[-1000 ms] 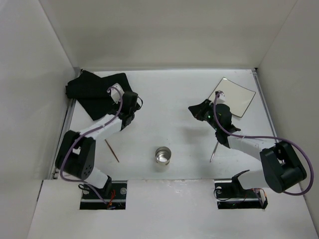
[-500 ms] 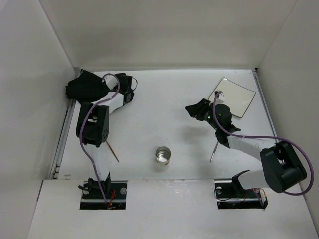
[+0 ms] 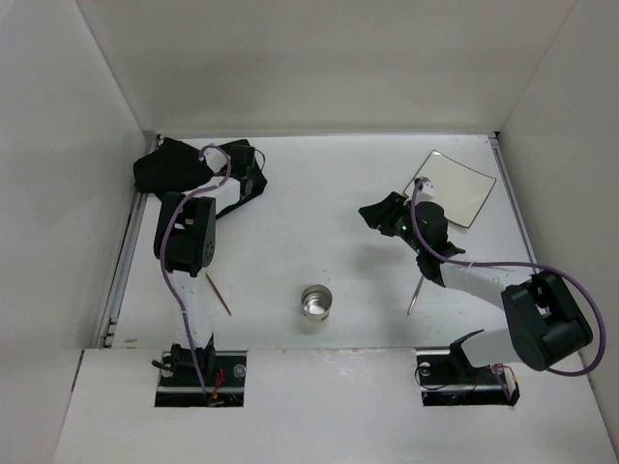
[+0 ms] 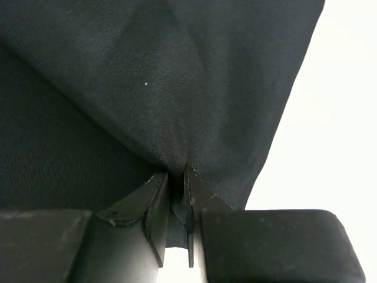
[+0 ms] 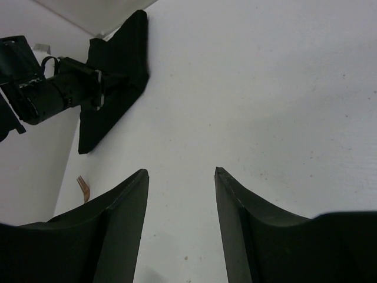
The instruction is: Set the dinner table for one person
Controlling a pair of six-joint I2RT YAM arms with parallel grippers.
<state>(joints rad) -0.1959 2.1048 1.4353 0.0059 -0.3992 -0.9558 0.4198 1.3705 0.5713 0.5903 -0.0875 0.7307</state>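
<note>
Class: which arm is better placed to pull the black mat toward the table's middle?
Left. The left gripper is shut on a fold of the black cloth mat; the right gripper is open and empty, far across the table.

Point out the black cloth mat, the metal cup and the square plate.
black cloth mat (image 3: 162, 172), top view, on its bunched far-left part.
metal cup (image 3: 315, 302), top view, on its open mouth.
square plate (image 3: 456, 187), top view, on its glossy centre.

Blk cloth mat (image 3: 160, 170) far left, sq white plate (image 3: 455, 186) far right, metal cup (image 3: 315, 303) ctr-front, brown stick (image 3: 217, 293)
</note>
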